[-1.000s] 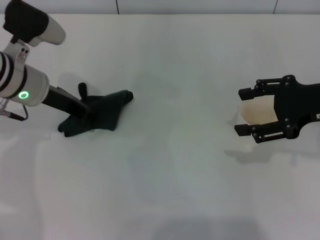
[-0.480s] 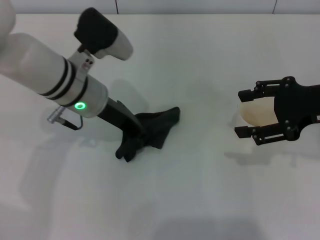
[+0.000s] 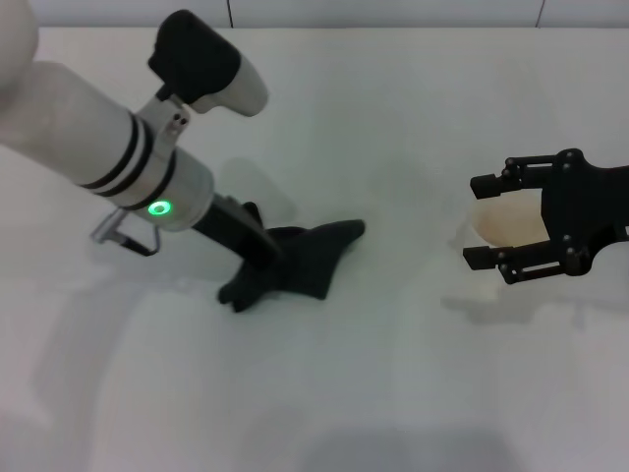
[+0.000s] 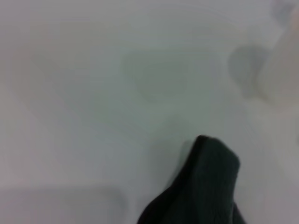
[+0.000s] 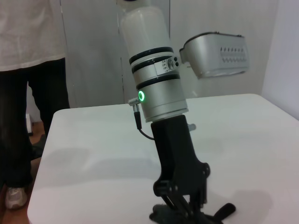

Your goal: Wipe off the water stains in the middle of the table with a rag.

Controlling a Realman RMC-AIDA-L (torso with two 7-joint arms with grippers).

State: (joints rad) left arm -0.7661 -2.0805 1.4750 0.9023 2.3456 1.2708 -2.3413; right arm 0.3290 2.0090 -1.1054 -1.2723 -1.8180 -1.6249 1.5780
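Head view: left gripper (image 3: 263,264) is down on the table (image 3: 393,393), left of centre, pressing into the rag (image 3: 295,267). Its fingertips are buried in the cloth folds; they are clamped on it. The rag lies flat against the table surface, one pointed corner stretched out to the right toward the middle of the table, another lobe trailing to the near left. The left arm slopes down from the far left, with a green ring light lit on its wrist.

Left wrist view: a dark fold of the rag (image 4: 205,186) rests on the white table (image 4: 93,116). No orange-brown blot can be made out in any view.

Right gripper (image 3: 496,221) hovers at the right side of the table, fingers spread apart, with the white cup (image 3: 503,221) sitting between them. Whether the pads touch the cup wall cannot be told.

Right wrist view: the left arm stands over the rag (image 5: 205,215); a person (image 5: 28,70) stands past the table's left edge.
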